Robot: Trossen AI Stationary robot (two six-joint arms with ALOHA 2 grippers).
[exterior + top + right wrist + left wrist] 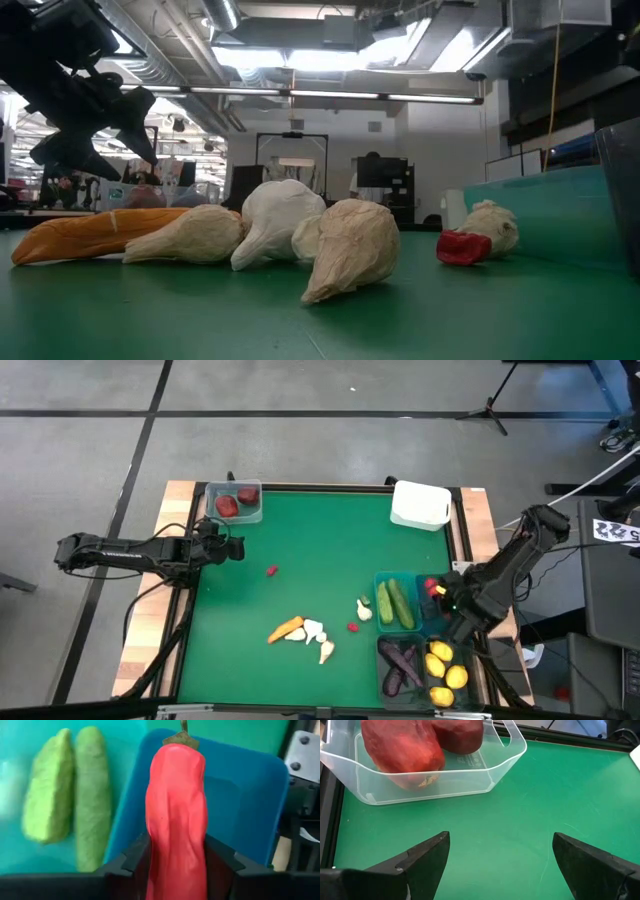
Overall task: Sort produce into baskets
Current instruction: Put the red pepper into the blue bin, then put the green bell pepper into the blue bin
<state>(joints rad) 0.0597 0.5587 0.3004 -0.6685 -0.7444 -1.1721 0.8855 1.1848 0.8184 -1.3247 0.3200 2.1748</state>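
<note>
1. The floor (300, 435) around the table is grey concrete, crossed by dark straight lines.
2. A tripod stand (495, 405) rests on the floor beyond the table's far right corner.
3. The table has a green top (320, 540) framed by a pale wooden border (170, 540).
4. In the low view, bright ceiling lights (330, 55) and exposed ducts (180, 45) run overhead.
5. A dark-framed doorway or rack (290, 165) stands against the far white wall (440, 150).

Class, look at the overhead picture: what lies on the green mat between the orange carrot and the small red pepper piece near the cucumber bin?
In the high view, white garlic bulbs lie between orange carrot and small red piece.
</note>
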